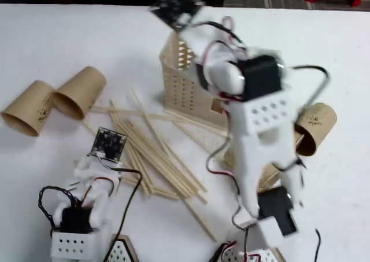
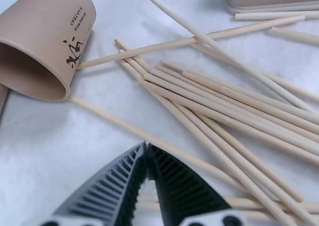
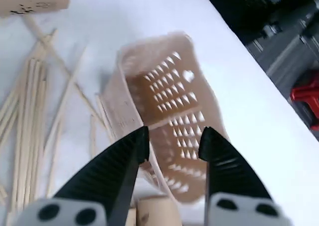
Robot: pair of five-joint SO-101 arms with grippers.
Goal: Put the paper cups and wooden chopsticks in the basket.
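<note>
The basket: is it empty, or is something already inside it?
Empty, as far as visible: seen from the right wrist view, the basket has bare perforated walls inside, with nothing lying in it.

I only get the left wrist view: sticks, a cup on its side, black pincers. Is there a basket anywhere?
Observer: Yes. The high view shows a basket standing past the chopsticks.
Operator: How many cups are there?
Observer: At least three, all on their sides: an end cup, its neighbour, and a far cup past the right arm.
Operator: What is that arm doing?
Observer: Its right gripper hangs open over the basket's mouth, holding nothing.
</note>
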